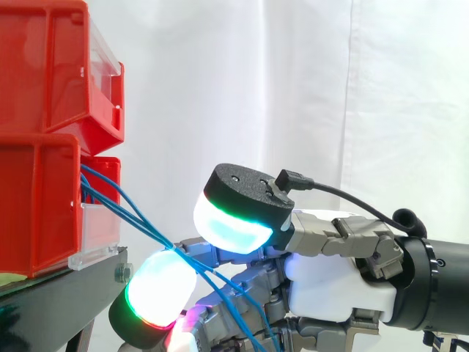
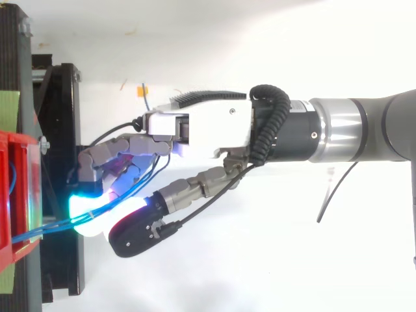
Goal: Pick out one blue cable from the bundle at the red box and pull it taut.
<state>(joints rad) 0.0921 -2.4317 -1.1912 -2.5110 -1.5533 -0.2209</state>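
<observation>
Blue cables (image 1: 154,233) — down-slanting from red box (image 1: 37,213)

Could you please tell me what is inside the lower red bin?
Blue cables emerge from the lower red bin and run towards the hand; their ends inside are hidden by its wall.

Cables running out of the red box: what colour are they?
Blue. The cables show best in the side view.

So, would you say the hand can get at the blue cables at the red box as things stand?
Probably yes: the blue cables run from the red box straight across the hand, with nothing between; whether it grips one, I cannot tell.
</observation>
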